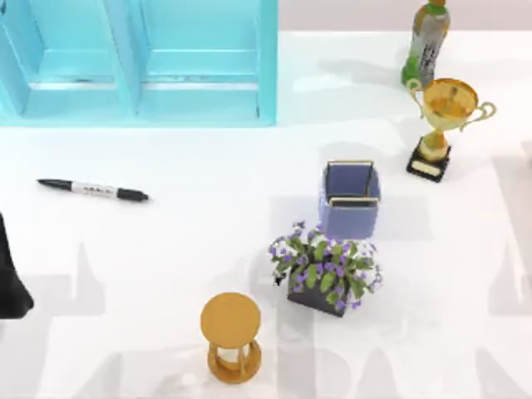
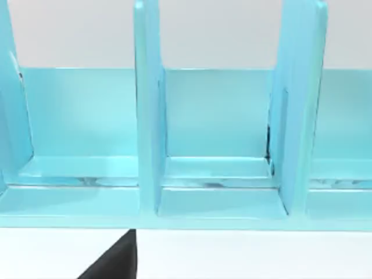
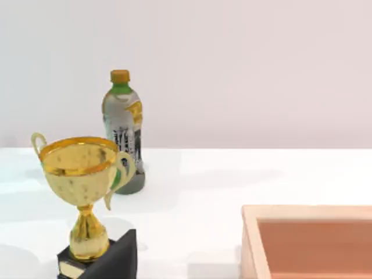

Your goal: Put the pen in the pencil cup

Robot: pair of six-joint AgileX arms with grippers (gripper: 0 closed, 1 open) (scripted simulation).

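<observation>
The pen (image 1: 91, 189) lies flat on the white table at the left, black at both ends with a white lettered barrel, roughly level across the top view. The pencil cup (image 1: 349, 200), a small square periwinkle cup with a gold wire rim, stands upright right of the table's middle, far from the pen. My left arm (image 1: 12, 278) sits at the left edge, nearer the front than the pen and apart from it. A dark part of my left gripper (image 2: 114, 260) pokes into the left wrist view. A dark part of my right gripper (image 3: 114, 258) stands before the trophy.
A turquoise shelf unit (image 1: 137, 62) fills the back left. A dark pot of purple flowers (image 1: 324, 270) stands just in front of the cup. A wooden hourglass (image 1: 231, 337) is at the front. A gold trophy (image 1: 445, 120) and bottle (image 1: 426, 41) are back right. A wooden box (image 3: 308, 241) is nearby.
</observation>
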